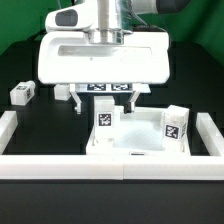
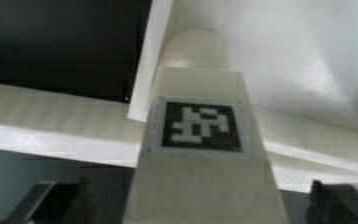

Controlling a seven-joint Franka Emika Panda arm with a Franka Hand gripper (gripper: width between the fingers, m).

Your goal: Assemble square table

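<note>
The white square tabletop (image 1: 140,138) lies near the front wall with its raised rim up. Two short white tagged legs stand upright on it, one at its left corner (image 1: 104,120) and one at its right corner (image 1: 173,125). My gripper (image 1: 106,100) straddles the top of the left leg, jaws open. In the wrist view that leg (image 2: 202,130) fills the middle, with a dark fingertip (image 2: 55,203) to each side and a gap between each finger and the leg. The tabletop's rim (image 2: 51,110) runs behind it. Whether the leg is seated in a socket is hidden.
A loose tagged leg (image 1: 22,93) lies at the exterior view's left and another white part (image 1: 62,92) beside the gripper. The marker board (image 1: 108,87) lies behind the gripper. White border walls run at the left (image 1: 8,130), right (image 1: 212,135) and front (image 1: 110,165).
</note>
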